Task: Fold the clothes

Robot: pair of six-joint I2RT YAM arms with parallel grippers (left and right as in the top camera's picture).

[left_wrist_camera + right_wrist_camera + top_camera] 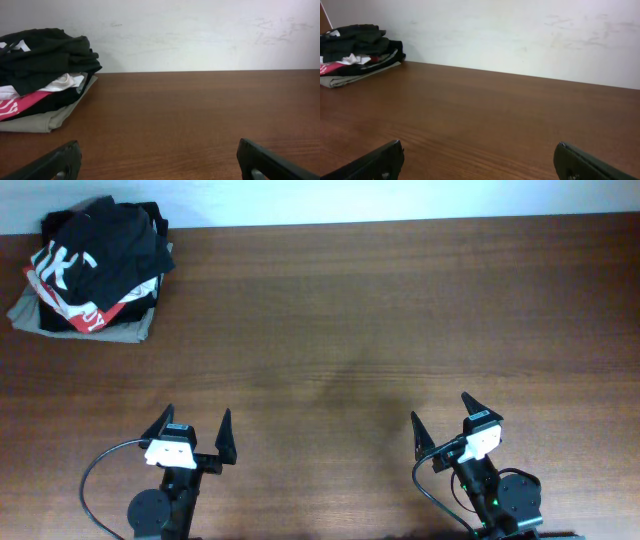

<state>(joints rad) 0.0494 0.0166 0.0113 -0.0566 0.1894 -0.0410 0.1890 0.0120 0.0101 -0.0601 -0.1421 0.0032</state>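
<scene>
The left gripper point(197, 412) and the right gripper point(440, 406) both stand with jaws wide apart, holding nothing. The dark T-shirt point(105, 235) lies bunched on top of a pile point(125, 328) of other garments, well ahead of the left gripper and off to its left. From the right gripper it is much farther, far across to the left (so the left arm is nearer, I judge). I cannot tell its long axis

Wooden table point(350, 330), white wall point(200, 30) behind, red garment with white lettering point(27, 99), white garment point(62, 82) touching it
</scene>
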